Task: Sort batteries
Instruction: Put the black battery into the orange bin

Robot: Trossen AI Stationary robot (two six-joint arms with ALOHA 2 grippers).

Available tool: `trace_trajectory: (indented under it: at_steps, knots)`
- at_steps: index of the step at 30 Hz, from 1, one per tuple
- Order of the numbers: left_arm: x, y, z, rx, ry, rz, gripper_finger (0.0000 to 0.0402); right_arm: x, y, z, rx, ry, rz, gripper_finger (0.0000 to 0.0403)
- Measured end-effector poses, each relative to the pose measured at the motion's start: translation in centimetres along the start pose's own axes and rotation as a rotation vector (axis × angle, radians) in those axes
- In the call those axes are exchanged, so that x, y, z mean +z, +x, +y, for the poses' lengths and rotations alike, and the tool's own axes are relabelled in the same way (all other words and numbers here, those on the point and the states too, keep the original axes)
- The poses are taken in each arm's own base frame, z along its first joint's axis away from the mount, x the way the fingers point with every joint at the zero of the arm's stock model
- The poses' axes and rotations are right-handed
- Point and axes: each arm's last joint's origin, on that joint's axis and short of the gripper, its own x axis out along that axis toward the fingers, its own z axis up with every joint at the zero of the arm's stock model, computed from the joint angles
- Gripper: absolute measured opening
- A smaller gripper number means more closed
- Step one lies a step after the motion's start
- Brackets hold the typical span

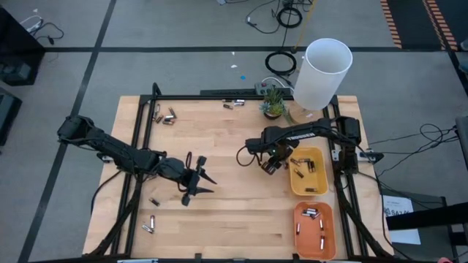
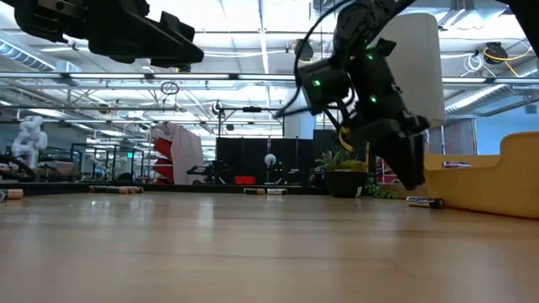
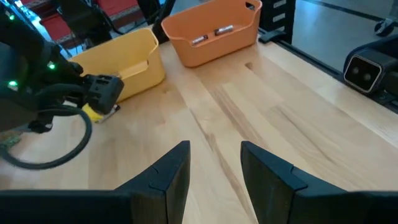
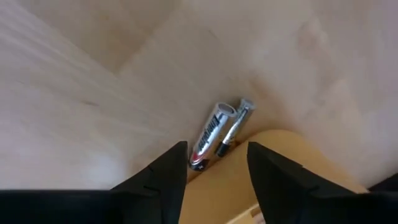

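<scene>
Two batteries, a thick silvery one (image 4: 210, 135) and a thin one (image 4: 233, 127), lie side by side on the wood against the yellow tray's (image 4: 280, 180) outer wall. My right gripper (image 4: 217, 149) hangs just above their near ends, pointing steeply down, open, one finger on each side and touching neither. In the high view it (image 1: 272, 164) sits at the yellow tray's (image 1: 319, 183) left wall. My left gripper (image 1: 197, 181) hovers open over the table's middle, holding nothing. Other batteries lie loose at the far left (image 1: 165, 116), the far edge (image 1: 234, 104) and the near left (image 1: 149, 223).
The orange tray (image 1: 327, 245) at the near right holds several batteries, and the yellow tray holds a few. A white cylinder (image 1: 322, 73) and a small plant (image 1: 273, 102) stand at the far right. Bare wood lies between the two grippers.
</scene>
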Motion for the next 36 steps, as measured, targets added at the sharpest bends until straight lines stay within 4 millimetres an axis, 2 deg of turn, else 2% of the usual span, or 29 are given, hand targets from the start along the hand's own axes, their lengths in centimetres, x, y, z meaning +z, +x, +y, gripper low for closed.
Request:
trace_trajectory:
  at_steps: [6,11,19,26,36]
  knots:
    - [-0.1,0.0,0.0,-0.001,-0.023,0.006,0.0153,-0.2,2.2,-0.2,0.017,0.005,0.012,0.0155]
    - [0.0,0.0,0.0,0.002,-0.022,0.004,0.0153,-0.2,2.5,0.1,0.039,-0.005,-0.011,0.0149]
    - [0.0,0.0,0.0,0.014,-0.018,0.006,0.0153,-0.1,2.4,0.4,0.074,0.021,-0.017,0.0087]
    - [-0.1,0.0,0.1,0.014,-0.017,0.007,0.0153,0.8,0.5,1.6,0.156,-0.033,-0.096,0.0054]
    - [0.0,0.0,0.0,0.014,-0.017,0.007,0.0153,1.1,-3.0,3.2,0.217,-0.092,-0.182,0.0047]
